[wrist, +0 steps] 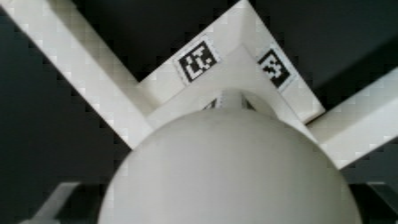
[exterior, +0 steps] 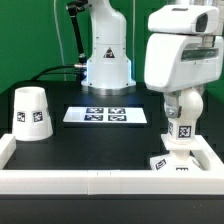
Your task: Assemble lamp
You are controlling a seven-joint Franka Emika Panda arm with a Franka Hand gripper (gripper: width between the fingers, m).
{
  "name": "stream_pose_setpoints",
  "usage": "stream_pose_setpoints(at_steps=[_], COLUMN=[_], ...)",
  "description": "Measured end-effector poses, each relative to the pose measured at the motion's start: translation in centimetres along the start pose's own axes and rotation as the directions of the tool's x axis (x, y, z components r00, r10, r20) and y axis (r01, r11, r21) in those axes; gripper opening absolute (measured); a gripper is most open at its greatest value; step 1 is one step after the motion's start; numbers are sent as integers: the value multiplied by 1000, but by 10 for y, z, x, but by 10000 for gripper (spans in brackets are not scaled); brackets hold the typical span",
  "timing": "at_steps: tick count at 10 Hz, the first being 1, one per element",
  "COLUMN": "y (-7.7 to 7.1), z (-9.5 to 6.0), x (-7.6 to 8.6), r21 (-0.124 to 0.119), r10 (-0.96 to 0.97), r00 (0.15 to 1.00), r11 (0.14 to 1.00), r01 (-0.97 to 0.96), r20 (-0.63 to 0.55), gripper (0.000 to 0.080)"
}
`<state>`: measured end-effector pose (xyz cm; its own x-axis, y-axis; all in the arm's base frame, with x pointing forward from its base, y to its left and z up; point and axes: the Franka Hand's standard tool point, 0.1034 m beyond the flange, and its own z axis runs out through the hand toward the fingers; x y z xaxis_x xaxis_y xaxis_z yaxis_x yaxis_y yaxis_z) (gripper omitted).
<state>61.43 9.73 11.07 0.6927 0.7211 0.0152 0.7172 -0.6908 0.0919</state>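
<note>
The bulb point(exterior: 180, 128) is seen at the lower right of the exterior frame, held upright by the jaws, which are clenched on its upper part, over the base point(exterior: 172, 163) in the corner of the white fence point(exterior: 60, 180). In the wrist view the bulb point(wrist: 214, 165) fills the lower centre, with the tagged base point(wrist: 231, 65) beyond it. The step in hand is judged to be turning the seated bulb down into its socket in the base. The shade point(exterior: 32, 112) is left standing on the desk point(exterior: 90, 140) at the left, well apart, beside the marker board point(exterior: 105, 116).
</note>
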Motion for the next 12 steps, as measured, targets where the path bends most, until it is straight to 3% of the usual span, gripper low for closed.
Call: stream_pose_setpoints(at_steps=[2,7,8,10,12], y=[-3,5,5,5,5], z=[-1,-4,-4,-3,-3], x=[3,0,-1,-1,-1], r21=[-1,-7,-7,-7,-7], r10=[224,526,554,552,552], r00=[975,850,833,834,834], r11=[975,850,833,834,834], r01=[-224,-526,-554,-552,-552], r20=[-5,-9,-9,-8,-7], gripper=[577,579,579,682,696])
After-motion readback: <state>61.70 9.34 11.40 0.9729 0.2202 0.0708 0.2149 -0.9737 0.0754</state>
